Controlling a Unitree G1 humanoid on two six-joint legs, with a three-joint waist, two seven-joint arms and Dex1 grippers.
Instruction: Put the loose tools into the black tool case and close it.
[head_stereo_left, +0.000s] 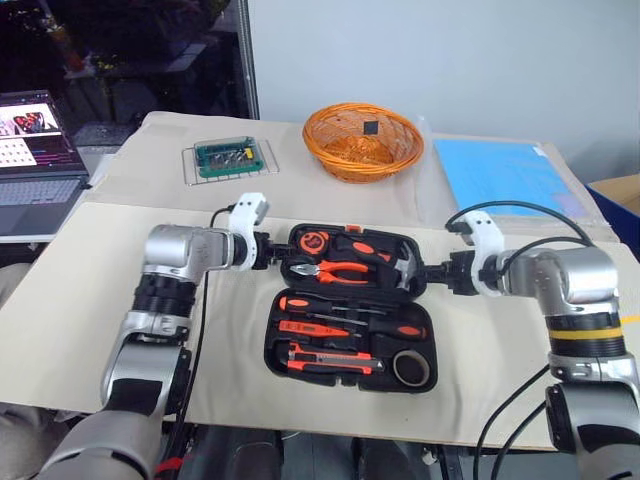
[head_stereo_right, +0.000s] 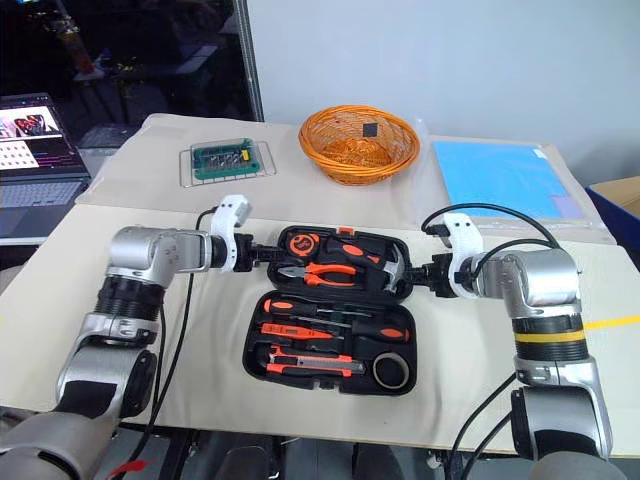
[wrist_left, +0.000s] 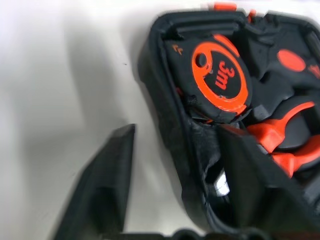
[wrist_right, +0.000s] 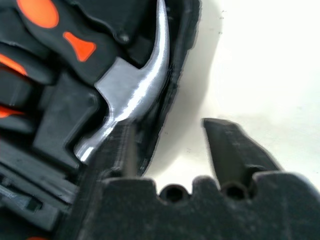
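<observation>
Tape measure (wrist_left: 218, 75) beside left fingers (wrist_left: 102, 185).

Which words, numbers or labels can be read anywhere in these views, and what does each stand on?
"3m": on the round orange face of the black tape measure in the open black moulded tool case.
Small orange mark beside that face: too blurred to read.
Open laptop's screen: too small to read.
Green bit set box: no legible text.
</observation>
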